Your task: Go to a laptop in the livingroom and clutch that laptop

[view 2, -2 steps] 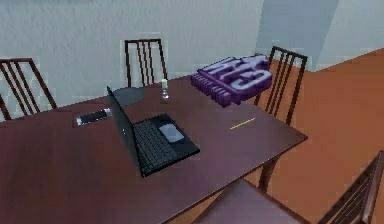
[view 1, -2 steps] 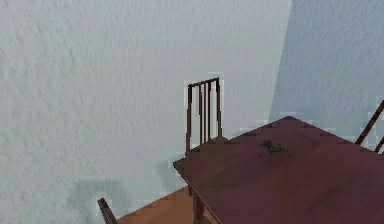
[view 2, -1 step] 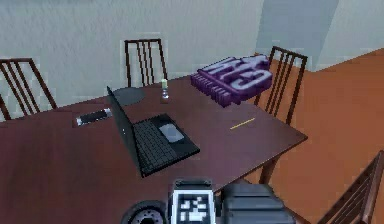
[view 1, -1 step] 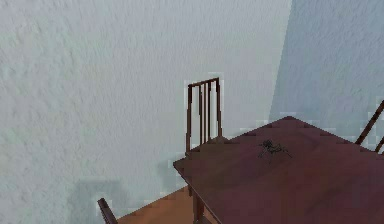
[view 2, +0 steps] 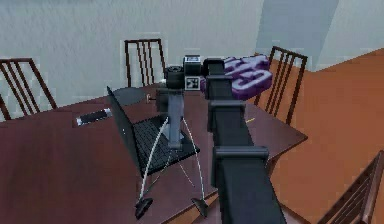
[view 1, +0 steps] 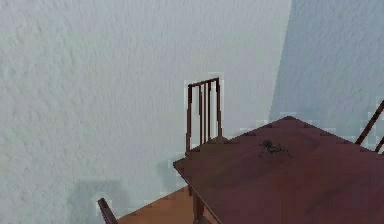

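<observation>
Your laptop [view 2: 140,132] is one dark, near-black machine. Its lid is raised at a slant and the keyboard half lies flat on the dark wooden table [view 2: 50,170]. You'll find it in the arm side view near the middle of the tabletop, just left of the arm [view 2: 240,165].

The gripper [view 2: 172,206] shows in front of it. Its dark body is over the keyboard half, and two thin fingers [view 2: 143,208] curve down toward the picture's bottom. With the laptop resting on the table right behind the claw, you cannot tell whether it has hold of anything, or whether it touches the machine.

Count for that view:
- One laptop and one table.
- Four slat-backed wooden chairs: a chair [view 2: 22,85] at the left edge, a chair [view 2: 145,58] behind the table, a chair [view 2: 282,75] at the table's far right corner, and a chair [view 2: 358,195] in the bottom right corner.
- One small flat dark thing [view 2: 92,117] on the table, left of the laptop and apart from it.
- One purple lumpy thing [view 2: 245,72] past the arm's far end.

The forward view gives you:
- One dark table [view 1: 290,185].
- Three chairs: a chair [view 1: 203,110] behind the table, a chair [view 1: 372,125] at the right edge, and a chair [view 1: 106,211] at the bottom.
- One small dark speck [view 1: 272,148] on the tabletop, too small to name
</observation>
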Controlling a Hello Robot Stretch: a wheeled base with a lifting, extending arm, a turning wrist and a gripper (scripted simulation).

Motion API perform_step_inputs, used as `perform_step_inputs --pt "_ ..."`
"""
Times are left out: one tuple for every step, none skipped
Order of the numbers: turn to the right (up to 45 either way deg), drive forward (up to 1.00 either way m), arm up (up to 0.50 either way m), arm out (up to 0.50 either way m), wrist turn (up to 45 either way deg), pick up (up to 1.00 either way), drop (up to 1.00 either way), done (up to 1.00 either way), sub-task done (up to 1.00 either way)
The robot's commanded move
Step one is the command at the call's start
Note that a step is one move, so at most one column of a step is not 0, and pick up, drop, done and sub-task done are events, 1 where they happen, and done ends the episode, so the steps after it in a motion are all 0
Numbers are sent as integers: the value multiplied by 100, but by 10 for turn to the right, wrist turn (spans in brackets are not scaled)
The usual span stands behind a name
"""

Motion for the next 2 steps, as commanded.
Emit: perform_step_inputs --pt "0 0 0 0 450 0 0 0 0" --pt "0 0 0 0 450 0 0 0 0"
